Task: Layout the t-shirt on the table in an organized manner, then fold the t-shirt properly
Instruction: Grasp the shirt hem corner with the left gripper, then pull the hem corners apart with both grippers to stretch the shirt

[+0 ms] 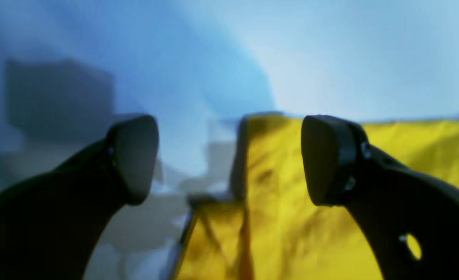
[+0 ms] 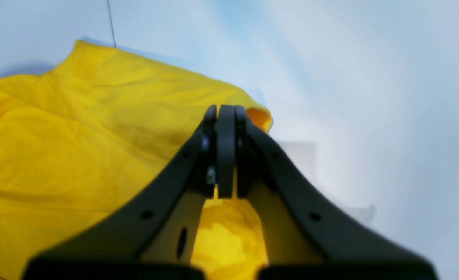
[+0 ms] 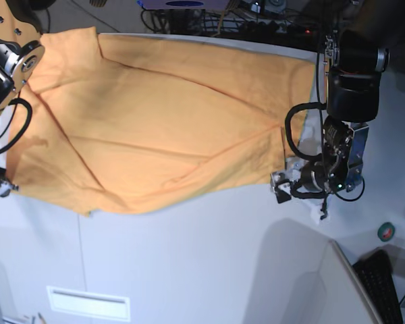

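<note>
My left gripper (image 1: 229, 159) is hovering jaws apart beside the shirt's (image 3: 162, 115) edge, right gripper (image 2: 226, 149) pressed together over its sleeve, the shirt lying spread on the table (image 3: 189, 263) for folding.

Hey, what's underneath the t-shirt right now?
The t-shirt lies spread on the white table, which shows bare around its near edge and at the right. Whatever lies beneath the cloth is covered and cannot be seen.
</note>
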`<state>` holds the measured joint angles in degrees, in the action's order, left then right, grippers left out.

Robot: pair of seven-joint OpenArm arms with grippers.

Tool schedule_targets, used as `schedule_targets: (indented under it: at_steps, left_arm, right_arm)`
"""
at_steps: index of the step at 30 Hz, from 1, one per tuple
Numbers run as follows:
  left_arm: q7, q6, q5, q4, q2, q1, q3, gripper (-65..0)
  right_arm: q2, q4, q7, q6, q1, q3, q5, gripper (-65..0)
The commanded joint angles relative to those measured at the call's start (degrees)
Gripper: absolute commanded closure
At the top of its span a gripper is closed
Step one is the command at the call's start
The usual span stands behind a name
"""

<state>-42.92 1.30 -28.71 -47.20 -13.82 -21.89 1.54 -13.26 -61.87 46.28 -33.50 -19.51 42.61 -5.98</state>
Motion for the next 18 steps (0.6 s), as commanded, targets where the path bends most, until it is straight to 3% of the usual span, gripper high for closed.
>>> schedule_targets:
  at_steps: [1,6,8,10,13,18]
  left_arm:
    - [-0.64,0.06,-0.79,0.83,-0.11,-1.19,0.88,-54.6]
    - [1.29,0.06,-0.87,2.15,0.33,-0.92,2.20,-54.5]
    - [1.11,0.06,-0.96,1.88,0.33,-0.66,2.20,-50.7]
    - [1.11,0.41,-0.96,1.88,0.51,-0.57,2.20,-42.6]
    - [1.11,2.52,-0.96,1.88,1.21,-0.40,2.20,-35.2]
    - [1.38,3.14,-0.70,2.32,1.56,0.22,1.84,-33.7]
  right_arm:
    - [-1.21,-1.12,-1.05,-0.13,-1.55,-0.02,-0.75,0.0]
    - [-1.21,-1.12,-1.05,-0.13,-1.55,-0.02,-0.75,0.0]
    - [-1.21,-1.12,-1.05,-0.13,-1.55,-0.02,-0.75,0.0]
    - [-1.21,-1.12,-1.05,-0.13,-1.55,-0.02,-0.75,0.0]
    - [-1.21,-1.12,-1.05,-0.13,-1.55,-0.02,-0.75,0.0]
    - [-1.21,-1.12,-1.05,-0.13,-1.64,-0.02,-0.75,0.0]
